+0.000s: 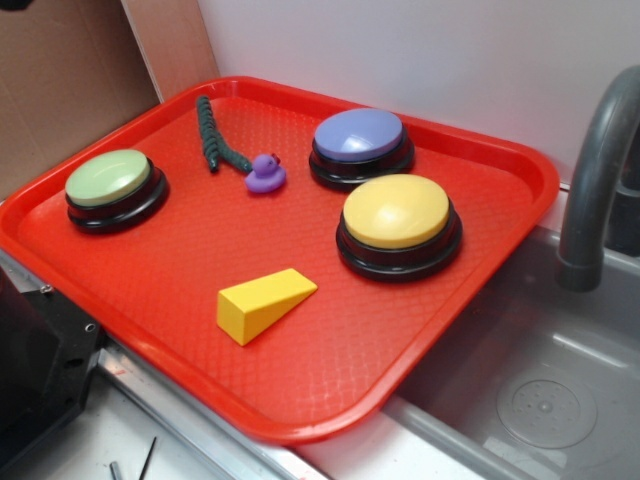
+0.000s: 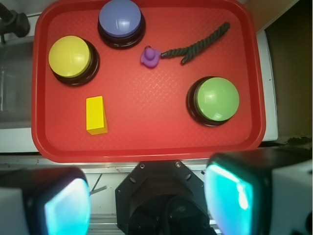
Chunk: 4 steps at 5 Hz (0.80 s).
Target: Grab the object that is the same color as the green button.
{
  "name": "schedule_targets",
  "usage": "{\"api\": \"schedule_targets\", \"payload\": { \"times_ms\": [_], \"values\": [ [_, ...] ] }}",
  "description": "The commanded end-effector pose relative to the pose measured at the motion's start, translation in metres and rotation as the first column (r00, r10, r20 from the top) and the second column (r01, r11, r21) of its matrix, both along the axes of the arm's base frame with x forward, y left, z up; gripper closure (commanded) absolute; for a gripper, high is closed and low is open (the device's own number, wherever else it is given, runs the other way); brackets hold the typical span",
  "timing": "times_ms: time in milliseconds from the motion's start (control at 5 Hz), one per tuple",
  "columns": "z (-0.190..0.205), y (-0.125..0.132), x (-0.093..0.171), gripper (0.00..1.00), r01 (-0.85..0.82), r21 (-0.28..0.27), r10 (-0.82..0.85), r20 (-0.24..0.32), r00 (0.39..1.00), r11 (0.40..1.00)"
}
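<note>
Pincer: you had the pincer (image 2: 149,203) spread wide, its two pads (image 2: 66,205) glowing pale teal at the lower edge of the wrist view, well apart from everything on the tray and pinching nothing. It hung off the tray's near rim, over the metal strip of the tabletop (image 2: 142,164).

Tray: your red tray (image 1: 330,400) carried all the pieces; it lay beside a grey sink (image 1: 560,390) with a curved grey faucet (image 1: 595,180).

Green toy: you could find the dark green snake toy (image 1: 214,138) near the tray's far edge in the exterior view, lying flat, its ridged body bent into a shallow hook. In the wrist view it (image 2: 198,45) ran on a slant toward the upper right corner of the tray.

Duck: the small purple duck (image 1: 265,175) sat just at one end of the snake toy; whether they touched, you could not tell.

Green button: the green button (image 1: 110,185) stood near the tray's left side in the exterior view, apart from the snake toy; in the wrist view it (image 2: 216,99) lay below the toy.

Other buttons: the purple button (image 1: 360,143) and yellow button (image 1: 398,222) stood close together on the side nearer the sink.

Wedge: the yellow wedge block (image 1: 262,303) lay alone nearer the front rim.
</note>
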State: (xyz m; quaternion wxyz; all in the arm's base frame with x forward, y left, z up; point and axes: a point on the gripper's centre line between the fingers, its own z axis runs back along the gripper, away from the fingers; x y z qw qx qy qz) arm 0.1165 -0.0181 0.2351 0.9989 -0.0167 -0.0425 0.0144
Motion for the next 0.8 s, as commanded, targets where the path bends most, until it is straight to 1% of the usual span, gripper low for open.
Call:
{"api": "schedule_targets", "payload": {
  "times_ms": [0, 200, 400, 600],
  "values": [
    [0.000, 0.000, 0.000, 0.00, 0.000, 0.000, 0.000, 0.000, 1.000, 1.000],
    [-0.050, 0.048, 0.021, 0.00, -0.245, -0.024, 0.239, -0.154, 0.959, 0.969],
    [-0.094, 0.065, 0.075, 0.00, -0.259, -0.194, 0.247, -0.086, 0.965, 0.946],
    [-0.113, 0.077, 0.121, 0.00, -0.351, -0.184, 0.347, -0.056, 0.936, 0.918]
  ]
}}
